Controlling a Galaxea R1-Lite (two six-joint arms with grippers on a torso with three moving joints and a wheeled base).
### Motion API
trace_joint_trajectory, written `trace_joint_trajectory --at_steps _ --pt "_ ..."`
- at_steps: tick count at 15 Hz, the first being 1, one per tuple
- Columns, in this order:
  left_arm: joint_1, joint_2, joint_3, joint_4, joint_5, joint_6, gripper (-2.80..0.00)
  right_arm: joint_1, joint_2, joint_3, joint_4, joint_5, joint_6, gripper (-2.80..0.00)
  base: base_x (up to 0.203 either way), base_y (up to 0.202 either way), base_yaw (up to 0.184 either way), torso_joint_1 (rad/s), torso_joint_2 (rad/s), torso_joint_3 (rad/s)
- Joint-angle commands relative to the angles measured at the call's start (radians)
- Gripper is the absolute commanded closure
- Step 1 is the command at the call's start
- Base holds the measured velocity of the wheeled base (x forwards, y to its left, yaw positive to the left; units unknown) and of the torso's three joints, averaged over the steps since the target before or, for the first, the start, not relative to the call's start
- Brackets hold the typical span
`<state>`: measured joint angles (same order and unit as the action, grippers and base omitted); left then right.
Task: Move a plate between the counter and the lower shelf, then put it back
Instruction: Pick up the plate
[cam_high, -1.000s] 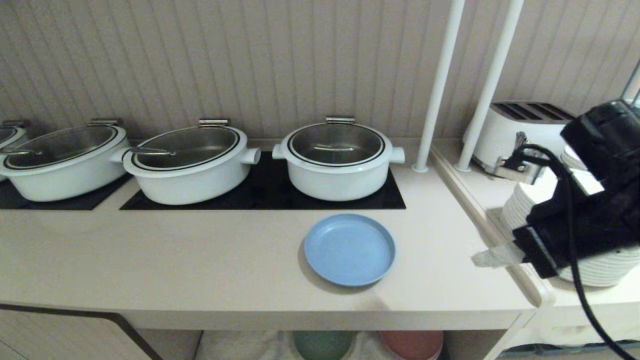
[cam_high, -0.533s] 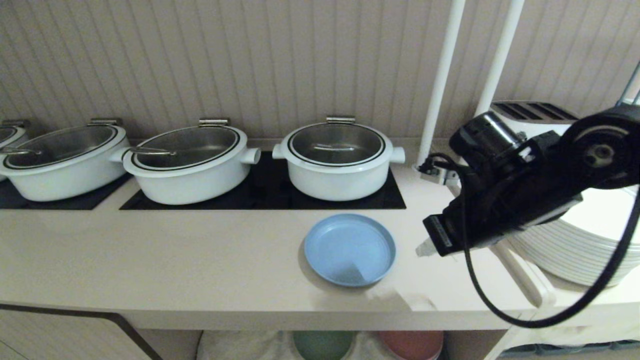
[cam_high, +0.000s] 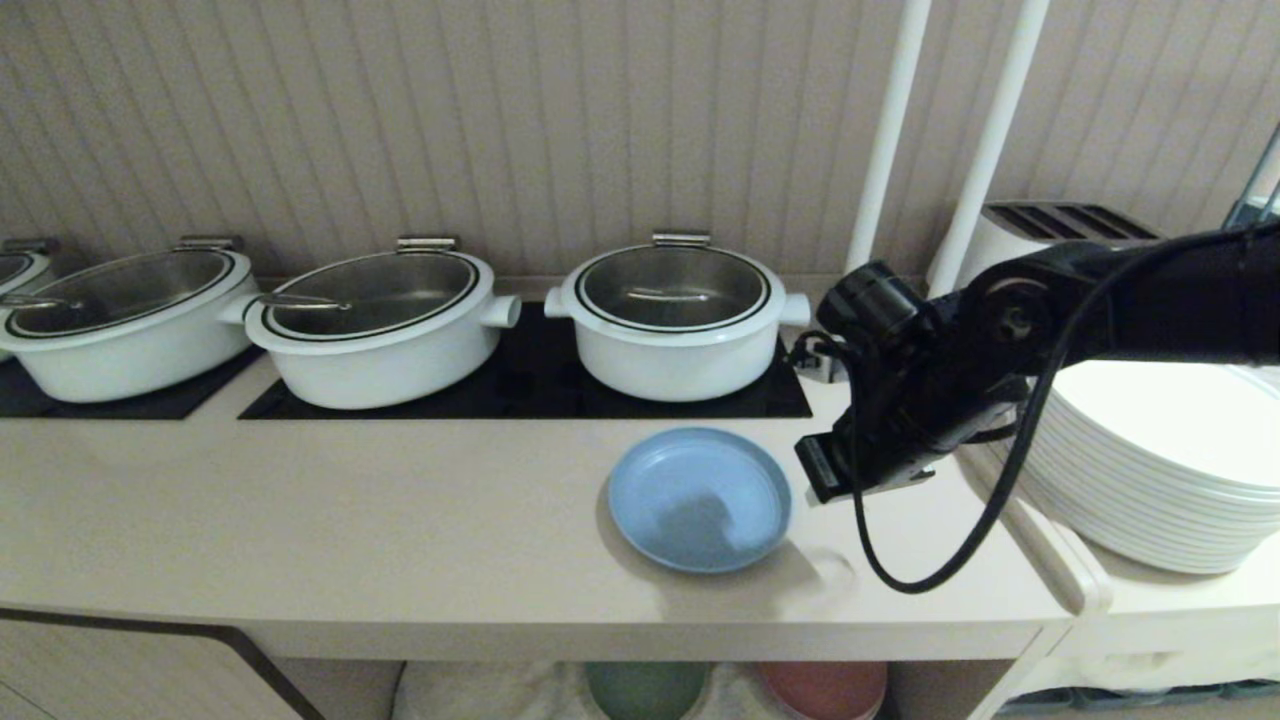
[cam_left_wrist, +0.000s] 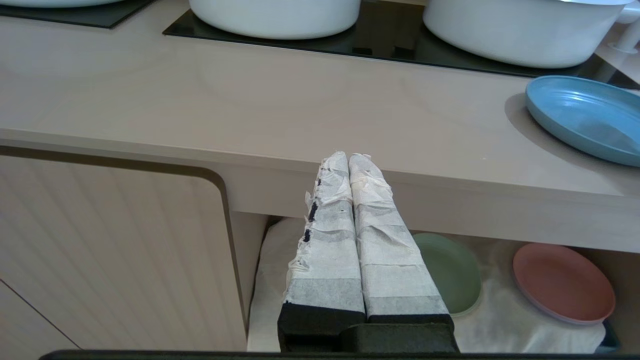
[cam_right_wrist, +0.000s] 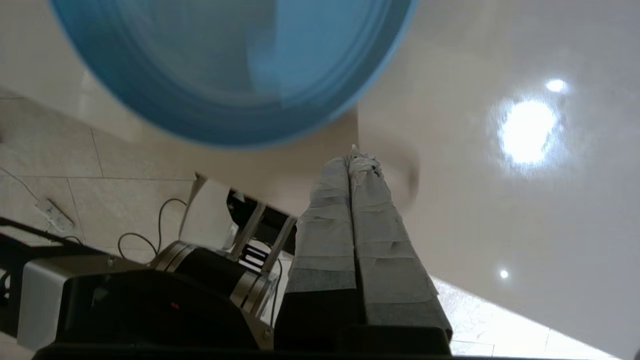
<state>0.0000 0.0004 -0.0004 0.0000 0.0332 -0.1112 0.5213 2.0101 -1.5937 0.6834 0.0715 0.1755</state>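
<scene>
Nearest, under the counter's (cam_high: 400, 520) front edge, the lower shelf (cam_left_wrist: 500, 310) holds a green plate (cam_left_wrist: 450, 280) and a pink plate (cam_left_wrist: 562, 282) on white cloth, and the left gripper (cam_left_wrist: 348, 159) hangs in front of that edge with its taped fingers pressed together on nothing. On the counter the blue plate (cam_high: 699, 499) lies flat near the front edge, and the right gripper (cam_right_wrist: 353, 156), fingers pressed together and empty, hovers just beside the plate's right rim. Behind stand four white pots (cam_high: 675, 320) on black hob panels (cam_high: 520, 385), with a stack of white plates (cam_high: 1160, 470) to the right on the side ledge.
</scene>
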Motion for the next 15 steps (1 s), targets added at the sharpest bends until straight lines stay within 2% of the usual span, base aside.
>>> trace_joint_trajectory --at_steps 1,2,3,10,13,15 --pt "0.0 0.0 0.0 0.0 0.001 -0.001 0.0 0.0 0.045 -0.035 0.005 0.001 0.001 0.0 0.0 0.0 0.0 0.0 0.0 0.0" --pt "0.0 0.0 0.0 0.0 0.001 -0.001 0.0 0.0 0.055 -0.046 0.006 -0.001 0.001 0.0 0.0 0.0 0.0 0.0 0.0 0.0" --pt "0.0 0.0 0.0 0.0 0.001 -0.001 0.0 0.0 0.059 -0.053 0.007 -0.002 0.001 -2.8 0.0 0.0 0.0 0.0 0.0 0.0" --pt "0.0 0.0 0.0 0.0 0.001 -0.001 0.0 -0.01 0.071 -0.06 -0.002 -0.006 0.0 -2.8 0.0 0.0 0.0 0.0 0.0 0.0" --pt "0.0 0.0 0.0 0.0 0.001 -0.001 0.0 -0.014 0.087 -0.081 0.003 -0.068 -0.005 -2.8 0.0 0.0 0.0 0.0 0.0 0.0" --pt "0.0 0.0 0.0 0.0 0.001 -0.001 0.0 -0.014 0.098 -0.082 0.002 -0.078 -0.004 -2.8 0.0 0.0 0.0 0.0 0.0 0.0"
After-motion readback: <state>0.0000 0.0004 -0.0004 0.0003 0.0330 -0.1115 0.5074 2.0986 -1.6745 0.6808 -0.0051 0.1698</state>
